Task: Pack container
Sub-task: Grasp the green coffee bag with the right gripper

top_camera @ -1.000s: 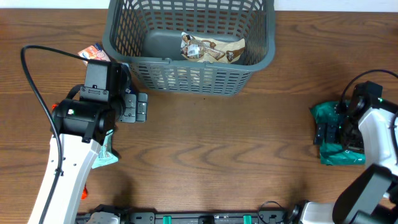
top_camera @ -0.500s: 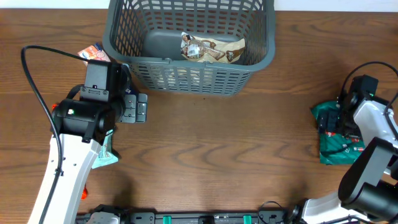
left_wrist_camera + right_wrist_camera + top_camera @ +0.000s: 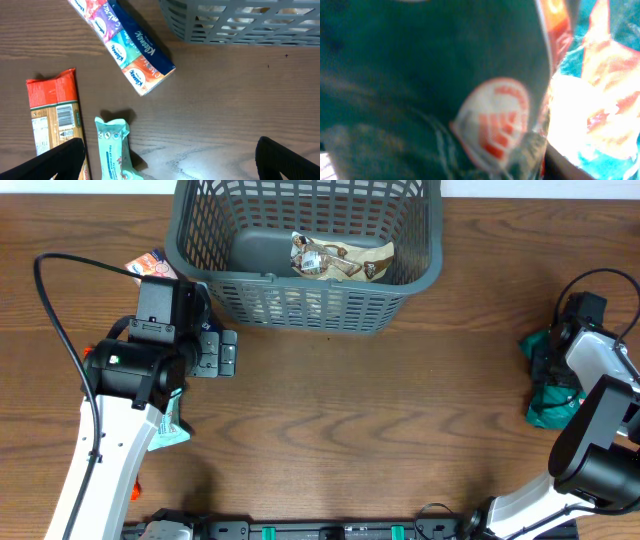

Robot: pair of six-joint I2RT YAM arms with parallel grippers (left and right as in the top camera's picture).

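The container [image 3: 305, 305], a dark grey slotted basket, stands at the back middle of the table, and its corner [image 3: 240, 22] shows in the left wrist view. A crinkled snack pack [image 3: 340, 258] lies inside it. My right gripper [image 3: 546, 372] is at the far right edge, pressed into a green snack bag [image 3: 552, 390] that is bunched up around it. That bag [image 3: 420, 75] fills the blurred right wrist view, with one dark finger [image 3: 567, 165] against it. My left gripper [image 3: 216, 352] hangs open over the table left of the basket, its jaws wide in its wrist view [image 3: 169, 152].
By the left arm lie a colourful tissue pack [image 3: 125, 42], a red and tan pack [image 3: 52, 115] and a mint-green bar [image 3: 114, 147]. The mint bar [image 3: 170, 425] pokes out beneath the left arm. The tissue pack [image 3: 150, 264] sits just left of the basket.
The right gripper has closed in on the green bag, which has crumpled and shifted to the right. The left arm has not moved.
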